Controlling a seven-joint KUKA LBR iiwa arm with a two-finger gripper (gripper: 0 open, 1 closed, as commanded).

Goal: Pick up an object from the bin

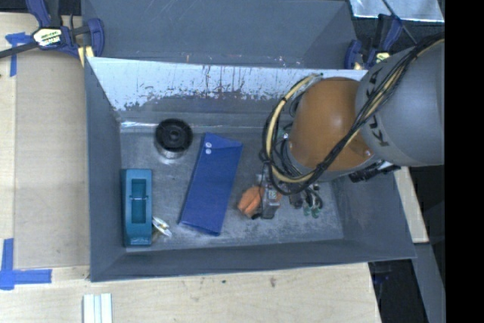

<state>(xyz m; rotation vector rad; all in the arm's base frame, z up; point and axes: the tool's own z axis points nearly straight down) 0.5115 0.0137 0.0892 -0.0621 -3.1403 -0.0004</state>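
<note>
I see gripper [266,202] low by bin [227,19] front edge, probably touching orange lump [248,202]; whether it grips, cannot tell. Lift not yet done.

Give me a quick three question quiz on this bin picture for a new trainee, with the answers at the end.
1. True or false: the flat blue slab lies between the teal block and the small orange thing.
2. Fill in: in the camera view, the black round cap lies to the ____ of the flat blue slab's upper end.
3. Which thing lies nearest the gripper? A) the black round cap B) the small orange thing C) the teal block

Key: 1 true; 2 left; 3 B.
</note>
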